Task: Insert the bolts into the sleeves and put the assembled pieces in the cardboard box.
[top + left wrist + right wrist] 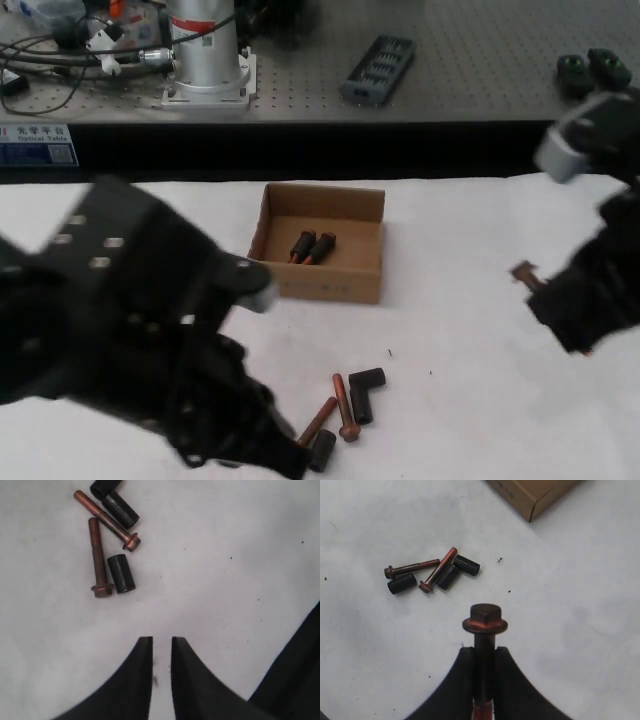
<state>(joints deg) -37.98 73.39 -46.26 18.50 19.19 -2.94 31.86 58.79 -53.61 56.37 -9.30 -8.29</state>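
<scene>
**A:** What does the right gripper (484,650) have?

**B:** It's clamped on a copper-coloured bolt (484,622) by the shank. The flanged hex head sticks out past the fingertips. It hangs above the white desk (580,630), with bare surface beneath.

**A:** And the left gripper (162,642)?

**B:** The fingers are barely apart, with a narrow slit and nothing in it. It's over bare desk too.

**A:** What lies near it?

**B:** Two loose bolts (96,555) and three black sleeves (121,573) lie in one cluster near the left gripper. One sleeve lies alongside a bolt.

**A:** Where's the cardboard box (320,282)?

**B:** It's farther back at mid-desk, open-topped, with two assembled pieces (303,245) side by side inside. There's open desk between the box and the cluster, and between the box and the right arm.
</scene>
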